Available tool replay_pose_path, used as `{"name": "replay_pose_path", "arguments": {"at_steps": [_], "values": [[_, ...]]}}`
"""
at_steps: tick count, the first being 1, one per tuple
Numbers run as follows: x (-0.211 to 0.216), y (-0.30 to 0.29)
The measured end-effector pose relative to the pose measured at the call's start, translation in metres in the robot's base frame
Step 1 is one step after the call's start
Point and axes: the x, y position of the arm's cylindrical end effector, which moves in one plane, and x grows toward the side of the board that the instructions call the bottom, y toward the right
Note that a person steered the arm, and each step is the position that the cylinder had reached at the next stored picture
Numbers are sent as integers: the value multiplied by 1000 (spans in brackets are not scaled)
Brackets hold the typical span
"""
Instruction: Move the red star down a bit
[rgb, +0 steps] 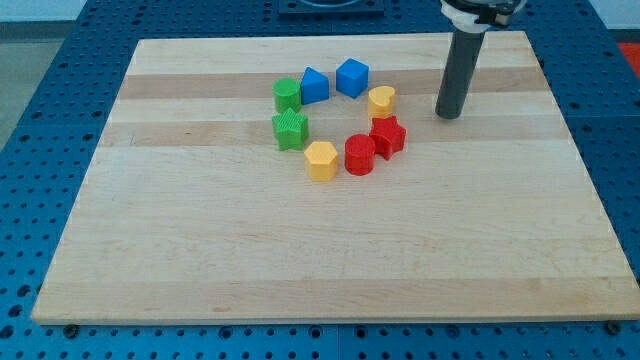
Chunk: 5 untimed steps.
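Red star (388, 136) sitting at ring's 4 o'clock, touching red cylinder (360, 154), yellow heart (381, 100) just above. My tip (449, 114) standing at star's 2 o'clock, touching nothing (bare rod, holding nothing). Advising: be approaching star's 12 o'clock, pushing gently toward 6, avoiding heart.

The red star (389, 136) lies flat on the wooden board, right of the frame's centre and in its upper half. It is a chunky, glossy red block with short blunt points, its top face slightly lighter than its sides. It rests level, not tipped. It forms the right-hand side of a loose ring of blocks; its lower-left edge touches or nearly touches another red block, and a yellow one sits just above it, towards the frame's top.
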Motion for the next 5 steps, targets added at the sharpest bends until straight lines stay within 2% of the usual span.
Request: {"name": "replay_pose_path", "arguments": {"at_steps": [4, 5], "values": [[0, -11], [-12, -29]]}}
